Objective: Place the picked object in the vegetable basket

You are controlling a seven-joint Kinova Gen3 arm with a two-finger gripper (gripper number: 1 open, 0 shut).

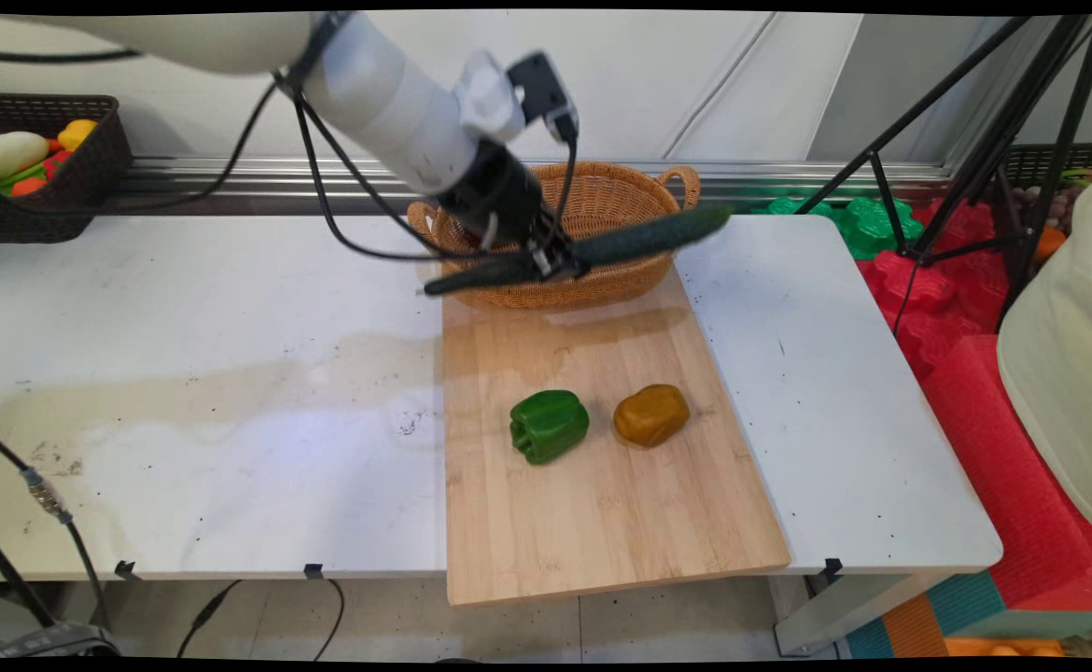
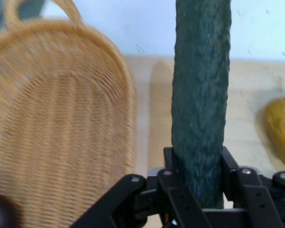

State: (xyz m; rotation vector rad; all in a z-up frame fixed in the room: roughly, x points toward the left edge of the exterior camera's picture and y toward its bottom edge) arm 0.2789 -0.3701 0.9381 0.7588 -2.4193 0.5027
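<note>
We see dark wicker bin [image 1: 47, 168] of toy produce at far left, off table. Gripper [image 1: 560, 264] clamps cucumber [image 1: 658, 235] near its middle, fingers closed on both sides. Cucumber held in air, long axis roughly level, left end lower, right end higher, over near rim of woven basket [image 1: 602, 191]. Basket sits at far end of wooden cutting board [image 1: 602, 523]. Nearer us on board: green bell pepper [image 1: 548, 425], then yellow-brown potato, well apart from gripper. White table [image 1: 210, 373] beneath.
</note>
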